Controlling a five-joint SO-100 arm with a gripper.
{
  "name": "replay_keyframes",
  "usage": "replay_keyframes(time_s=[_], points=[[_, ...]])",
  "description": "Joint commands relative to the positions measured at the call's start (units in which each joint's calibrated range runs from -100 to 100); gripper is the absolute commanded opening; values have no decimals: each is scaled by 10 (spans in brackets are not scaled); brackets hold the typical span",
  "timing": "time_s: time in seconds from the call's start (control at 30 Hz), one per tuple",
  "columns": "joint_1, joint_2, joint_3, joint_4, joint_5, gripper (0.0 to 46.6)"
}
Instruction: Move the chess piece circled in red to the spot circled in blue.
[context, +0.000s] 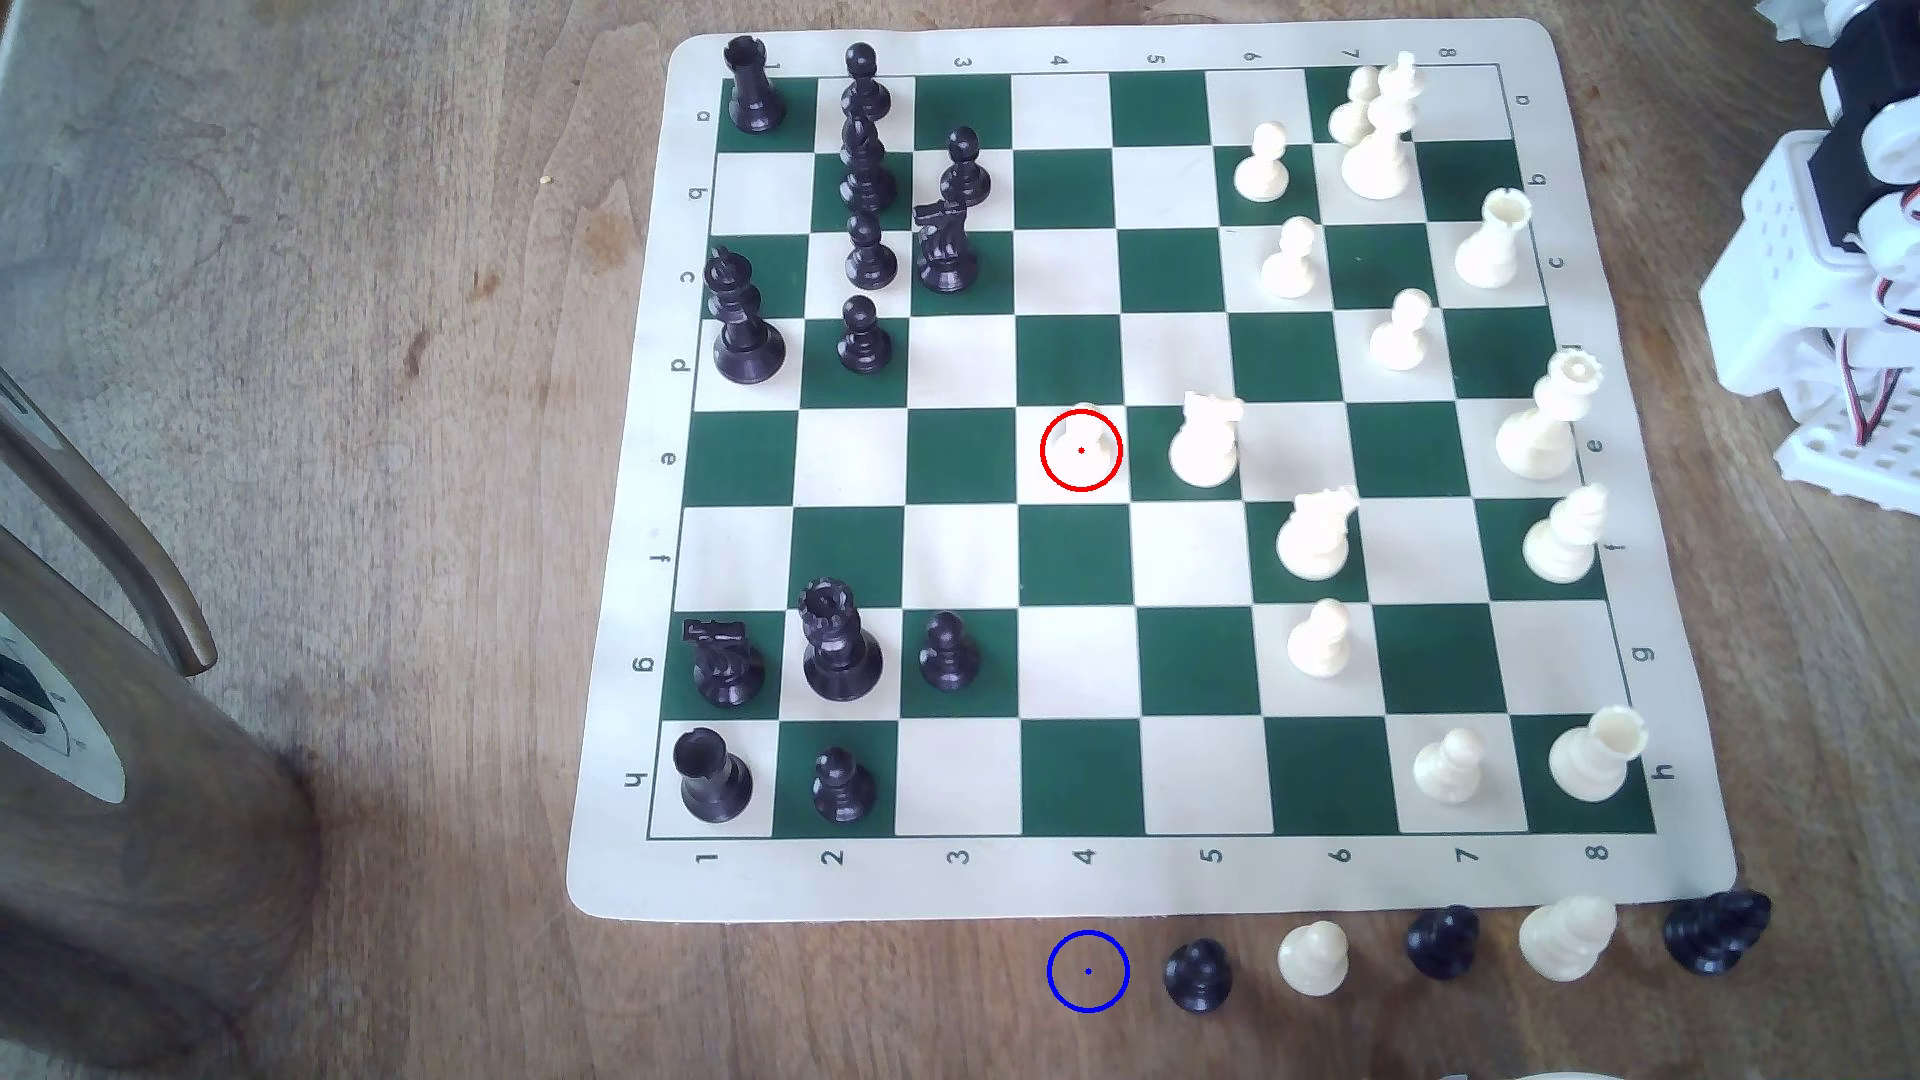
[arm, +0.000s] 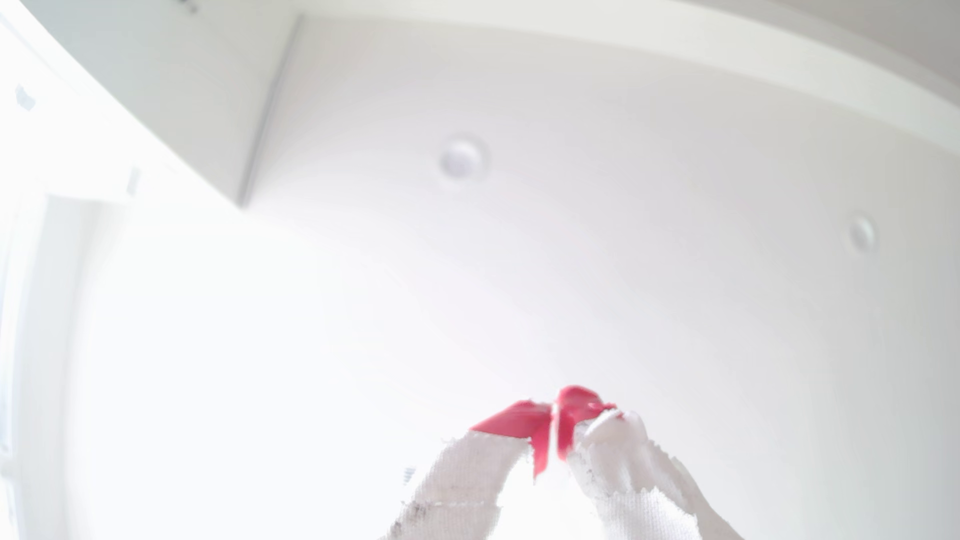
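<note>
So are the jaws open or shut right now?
Shut. In the wrist view the gripper points up at a ceiling, its red-tipped jaws pressed together with nothing between them.

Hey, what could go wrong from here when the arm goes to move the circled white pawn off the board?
1. The small cream-white pawn stands on a white square beside the taller white knight; the red-tipped gripper might bump the knight.
2. The blue-ringed spot on bare wood is next to a black pawn; a loose drop could topple it.
3. The pawn blends into its pale square, making it easy to misjudge.

Pawn (context: 1081, 444) on board (context: 1143, 883), left of knight (context: 1205, 444)
</note>
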Motion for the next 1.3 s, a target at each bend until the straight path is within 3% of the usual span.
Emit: replay_keyframes(time_s=[0.0, 0.73, 1.03, 1.1, 1.17, 1.2, 1.27], points=[[-5, -1, 8, -11, 2, 2], [-7, -1, 8, 4, -5, 2], [-40, -1, 9, 284, -16, 1], [-40, -1, 9, 394, -15, 1], [-10, -1, 9, 528, 6, 1], [6, -1, 9, 672, 8, 1], [-1, -1, 9, 785, 0, 1]])
